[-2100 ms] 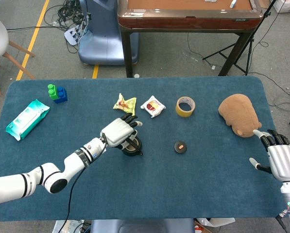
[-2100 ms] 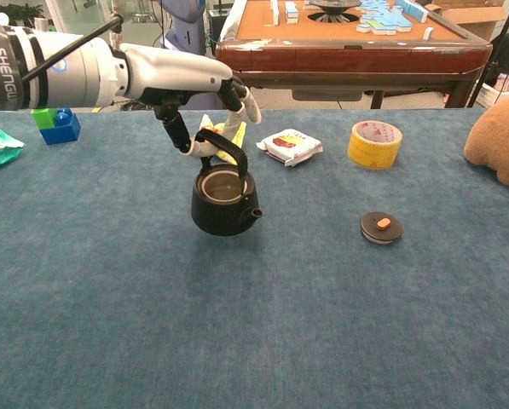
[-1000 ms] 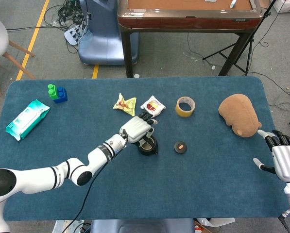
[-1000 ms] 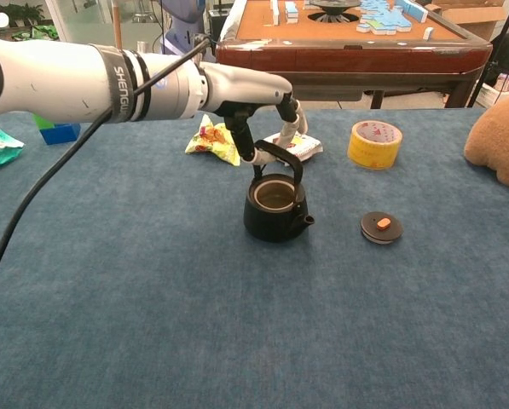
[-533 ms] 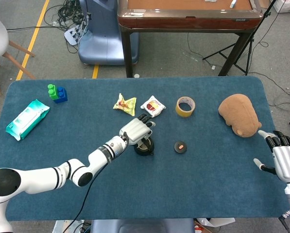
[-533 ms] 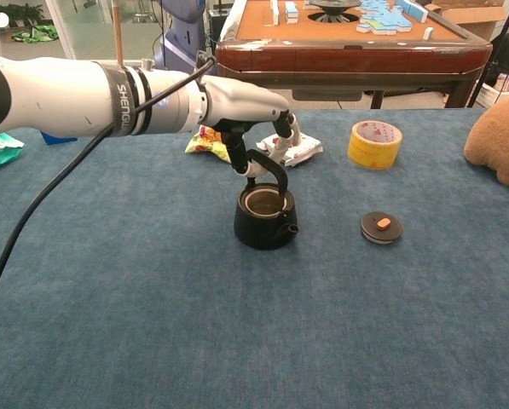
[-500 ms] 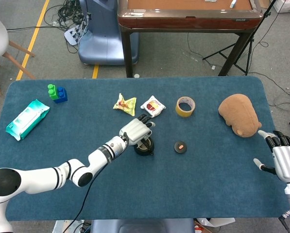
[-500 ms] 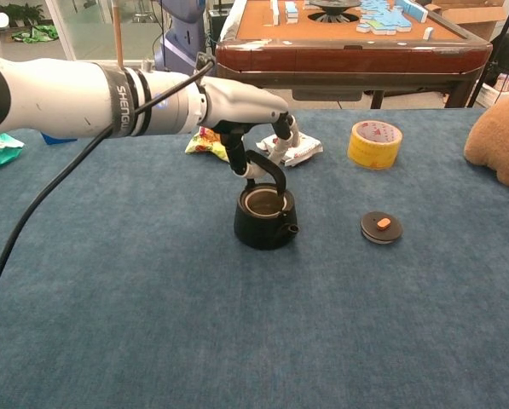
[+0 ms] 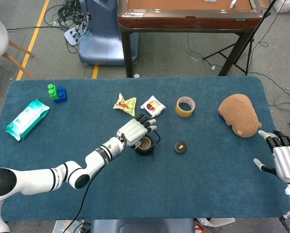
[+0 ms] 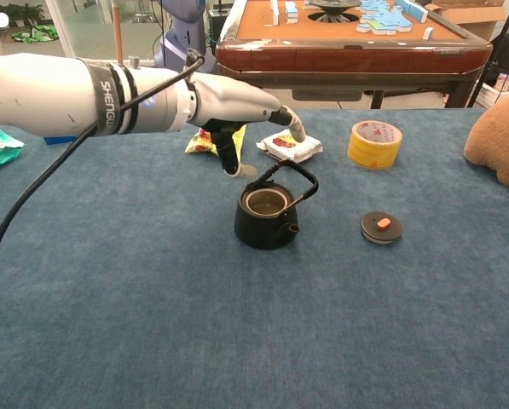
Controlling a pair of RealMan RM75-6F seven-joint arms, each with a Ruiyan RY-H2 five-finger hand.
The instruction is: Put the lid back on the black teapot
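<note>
The black teapot [image 9: 145, 144] [image 10: 265, 218] stands lidless on the blue table, its handle tipped over toward the right. Its round black lid [image 9: 181, 146] [image 10: 381, 227], with an orange knob, lies flat on the cloth to the teapot's right. My left hand [image 9: 134, 129] [image 10: 237, 106] hovers just above and behind the teapot, fingers spread, holding nothing. My right hand [image 9: 281, 158] hovers open over the table's right edge, far from the lid, and shows only in the head view.
A yellow tape roll [image 9: 185, 106] [image 10: 374, 144] and two snack packets [image 9: 153, 105] [image 9: 125, 103] lie behind the teapot. A brown plush toy [image 9: 240, 114] sits at the right. A wipes pack [image 9: 27, 118] and toy blocks [image 9: 57, 92] are at the far left.
My left hand carried the teapot rightward, set it down left of the lid, then let go of the handle and opened. The handle has dropped to the right.
</note>
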